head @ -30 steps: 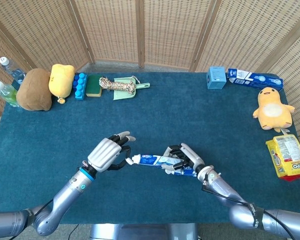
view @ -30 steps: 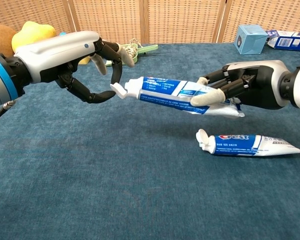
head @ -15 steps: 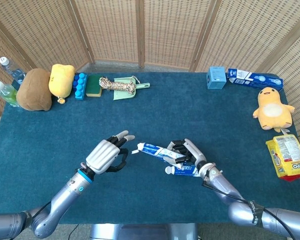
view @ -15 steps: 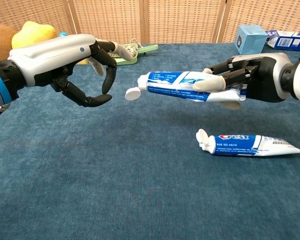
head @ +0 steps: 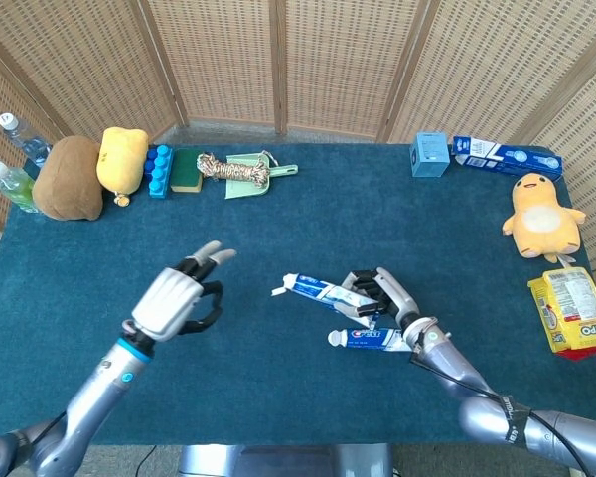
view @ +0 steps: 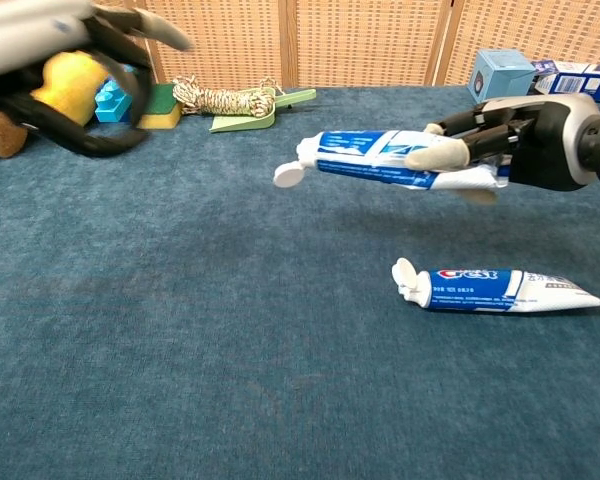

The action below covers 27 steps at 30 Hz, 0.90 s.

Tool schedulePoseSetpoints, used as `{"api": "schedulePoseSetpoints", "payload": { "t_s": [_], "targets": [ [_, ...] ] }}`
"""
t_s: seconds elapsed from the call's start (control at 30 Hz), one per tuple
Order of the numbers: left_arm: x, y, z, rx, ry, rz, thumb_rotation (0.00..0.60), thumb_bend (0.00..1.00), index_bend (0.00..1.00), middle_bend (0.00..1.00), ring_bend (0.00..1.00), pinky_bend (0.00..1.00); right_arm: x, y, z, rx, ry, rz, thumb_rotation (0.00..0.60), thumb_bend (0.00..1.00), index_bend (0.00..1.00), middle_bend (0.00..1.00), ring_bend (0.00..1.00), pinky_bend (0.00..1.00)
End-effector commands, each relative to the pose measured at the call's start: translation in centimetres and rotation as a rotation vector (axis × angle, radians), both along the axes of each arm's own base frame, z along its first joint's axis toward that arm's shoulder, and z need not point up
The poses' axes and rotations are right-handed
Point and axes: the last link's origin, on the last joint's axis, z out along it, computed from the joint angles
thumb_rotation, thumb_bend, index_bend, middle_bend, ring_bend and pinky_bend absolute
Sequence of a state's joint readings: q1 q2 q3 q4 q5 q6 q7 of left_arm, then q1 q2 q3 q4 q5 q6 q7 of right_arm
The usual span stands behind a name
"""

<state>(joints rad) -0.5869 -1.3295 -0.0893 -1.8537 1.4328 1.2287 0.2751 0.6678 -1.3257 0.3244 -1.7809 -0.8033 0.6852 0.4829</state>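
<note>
- A flat blue-and-white toothpaste tube with a white cap (view: 500, 288) lies on the fuzzy blue table cloth (head: 278, 238), right of the middle.
- Just above it, the right hand (head: 385, 296) holds a second soft blue-and-white toothpaste tube (view: 400, 160) up in the air, cap open.
- The left hand (head: 177, 299) holds nothing, fingers spread, well apart from the tubes.
- Between them is open cloth.
- A coiled rope (head: 226, 167) sits by the far edge.

Left hand (view: 70, 60) motion-blurred, cut by chest view's edge; finger pose unclear.
</note>
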Motion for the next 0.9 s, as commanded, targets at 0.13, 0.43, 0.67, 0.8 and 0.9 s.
{"api": "schedulePoseSetpoints", "payload": {
  "t_s": [0.13, 0.43, 0.67, 0.8, 0.9],
  "targets": [
    [-4.3, -1.8, 4.8, 0.114, -0.014, 0.119, 0.6, 0.35, 0.53, 0.14, 0.06, 0.28, -2.1, -0.8, 0.8, -0.025, 0.032, 0.011, 0.6, 0.44, 0.87, 0.66, 0.6, 0.72],
    [-10.6, -4.7, 9.5, 0.21, -0.021, 0.348, 0.6, 0.35, 0.46, 0.14, 0.06, 0.27, -4.8, -1.3, 1.2, -0.066, 0.097, 0.06, 0.6, 0.41, 0.77, 0.58, 0.49, 0.47],
    [-13.7, -6.5, 11.3, 0.264, -0.033, 0.468, 0.6, 0.35, 0.43, 0.14, 0.06, 0.27, -6.3, -1.5, 1.3, -0.089, 0.157, 0.119, 0.6, 0.38, 0.64, 0.47, 0.38, 0.29],
    [-14.9, -7.2, 12.0, 0.292, -0.039, 0.514, 0.6, 0.35, 0.42, 0.14, 0.06, 0.27, -7.2, -1.6, 1.6, -0.12, 0.179, 0.132, 0.6, 0.34, 0.55, 0.39, 0.28, 0.23],
    [-15.1, -7.5, 12.1, 0.3, -0.039, 0.525, 0.6, 0.34, 0.42, 0.14, 0.05, 0.26, -7.7, -1.7, 1.7, -0.135, 0.202, 0.147, 0.599, 0.31, 0.49, 0.34, 0.23, 0.22]
  ]
}}
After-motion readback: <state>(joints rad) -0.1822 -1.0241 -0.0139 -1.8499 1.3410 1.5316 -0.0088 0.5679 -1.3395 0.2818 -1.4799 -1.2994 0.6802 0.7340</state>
